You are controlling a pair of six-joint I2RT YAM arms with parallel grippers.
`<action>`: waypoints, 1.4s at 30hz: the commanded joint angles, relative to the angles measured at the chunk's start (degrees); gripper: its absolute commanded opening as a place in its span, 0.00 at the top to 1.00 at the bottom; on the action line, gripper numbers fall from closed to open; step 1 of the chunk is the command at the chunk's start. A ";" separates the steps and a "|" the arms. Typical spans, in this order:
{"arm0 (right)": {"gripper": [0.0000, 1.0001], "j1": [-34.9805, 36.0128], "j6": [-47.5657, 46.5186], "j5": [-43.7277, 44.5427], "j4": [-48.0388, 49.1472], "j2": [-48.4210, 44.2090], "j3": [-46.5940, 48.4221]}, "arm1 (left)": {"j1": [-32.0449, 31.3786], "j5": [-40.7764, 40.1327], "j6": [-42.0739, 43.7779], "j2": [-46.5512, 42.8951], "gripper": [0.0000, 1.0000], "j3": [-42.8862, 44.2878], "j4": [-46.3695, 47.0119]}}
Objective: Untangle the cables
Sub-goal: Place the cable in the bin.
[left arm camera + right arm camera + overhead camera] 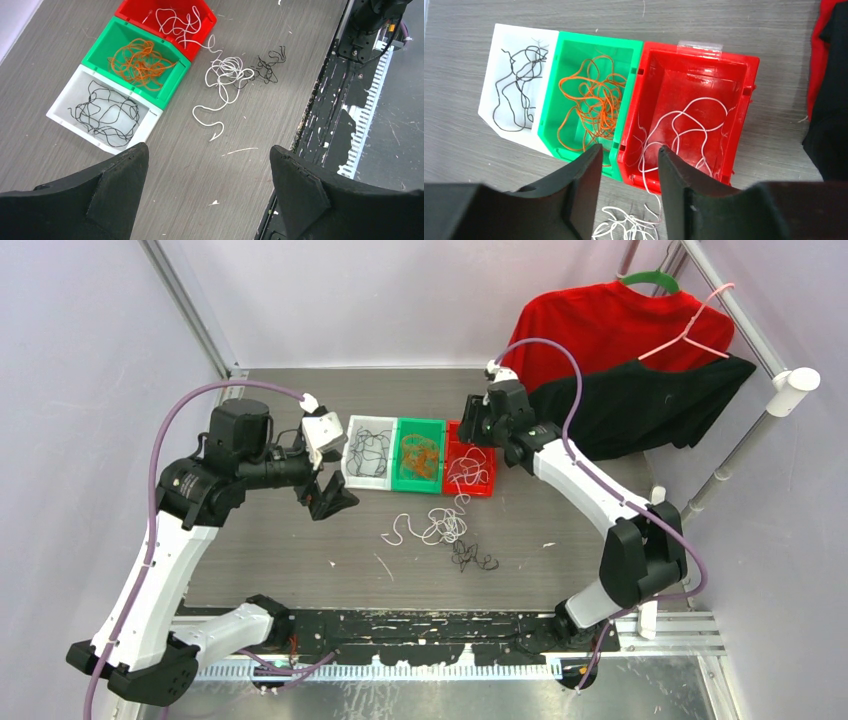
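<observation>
Top external view: three bins stand in a row at the far middle of the counter (pixel 300 570), each with sorted cables. Black cords (pixel 368 450) lie in the white bin (pixel 347 468), orange cords (pixel 418 452) in the green bin (pixel 418 486), and a white cord (pixel 468 472) in the red bin (pixel 470 492). That white cord spills over the red bin's near lip and runs down into a loose white tangle (pixel 442 527) on the open counter. A small black snarl (pixel 472 558) lies at the tangle's near right edge, touching or overlapping it.

The right claw (pixel 629 148) hovers over the far left part of the red bin. Its jaws are partly apart and nothing is pinched between them. The spilled strand lies below, clear of the fingers. The left claw (pixel 209 149) hangs left of the bins, spread wide and empty.

These cords look almost weightless, limp and thinner than a fingertip. They will likely drape, drag their neighbours along and slip out of any grip that is not squarely on the strand. The safest hold seems to be the white tangle's free tail (pixel 215 135) at its near left, or one outer loop. Both are well away from the crossing with the black snarl, and a slow lift would let the coils fall open.
</observation>
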 commanded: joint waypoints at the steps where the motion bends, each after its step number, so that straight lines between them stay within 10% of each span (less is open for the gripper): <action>1: 0.44 1.55 0.76 -0.20 -1.89 -1.74 -1.45 | 0.30 -0.05 1.38 -0.33 0.09 2.28 -0.41; 13: 0.43 11.91 5.84 9.92 -1.88 -20.95 -24.77 | 0.30 0.29 1.36 0.08 0.09 1.31 -0.32; 22: 0.43 12.73 4.29 8.77 7.97 -12.72 -28.25 | 0.30 0.50 0.56 0.15 0.09 1.72 -0.40; 35: 0.61 12.73 0.83 14.59 17.78 1.62 -26.44 | 0.32 -0.18 0.96 -0.14 0.09 2.25 -1.13; 42: 0.98 12.69 -0.94 16.45 16.36 -3.23 -26.63 | 0.34 -0.46 1.20 -0.21 0.09 2.24 -1.59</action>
